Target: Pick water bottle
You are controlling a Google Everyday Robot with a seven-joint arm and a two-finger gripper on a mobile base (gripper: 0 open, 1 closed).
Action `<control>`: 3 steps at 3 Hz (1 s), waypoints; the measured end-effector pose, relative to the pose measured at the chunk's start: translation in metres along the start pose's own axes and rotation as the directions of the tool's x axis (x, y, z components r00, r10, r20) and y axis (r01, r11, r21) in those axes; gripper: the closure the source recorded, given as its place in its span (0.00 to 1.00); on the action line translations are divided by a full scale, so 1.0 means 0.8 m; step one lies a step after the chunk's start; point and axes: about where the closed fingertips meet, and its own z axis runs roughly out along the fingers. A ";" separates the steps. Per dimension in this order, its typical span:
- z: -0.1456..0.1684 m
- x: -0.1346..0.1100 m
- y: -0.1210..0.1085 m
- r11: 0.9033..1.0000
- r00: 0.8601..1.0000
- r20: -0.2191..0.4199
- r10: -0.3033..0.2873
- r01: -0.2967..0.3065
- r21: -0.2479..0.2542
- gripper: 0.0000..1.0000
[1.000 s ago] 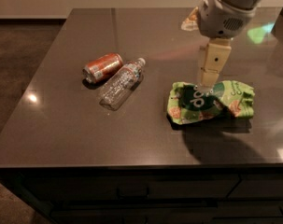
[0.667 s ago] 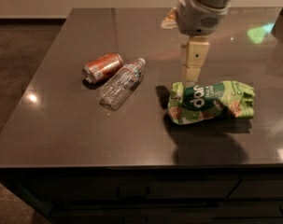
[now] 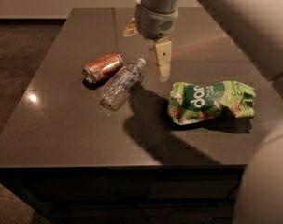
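Gripper (image 3: 163,72) hangs off the grey wrist housing, pointing down over the middle of the dark bench (image 3: 61,129), slightly toward the far edge. It sits just right of the water bottle's cap and is apart from it, holding nothing. Open or shut: fully open. Water bottle (image 3: 122,83) lies on its side left of bench centre, white cap aimed at the far right corner and base toward the front left corner. It is clear ribbed plastic with a thin label band. Orange-red soda can (image 3: 102,67) also lies on its side, on the bottle's far-left flank, about parallel with it; they are touching or very nearly so, can't tell which. Green crumpled snack bag (image 3: 209,101) lies right of centre, nearer the right edge, well apart from the bottle. The arm's shadow (image 3: 148,125) falls on the surface between bottle and bag, running toward the front edge.
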 end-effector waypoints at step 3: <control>0.067 -0.022 -0.023 0.949 0.955 -0.008 -0.295 0.292 -0.120 0.00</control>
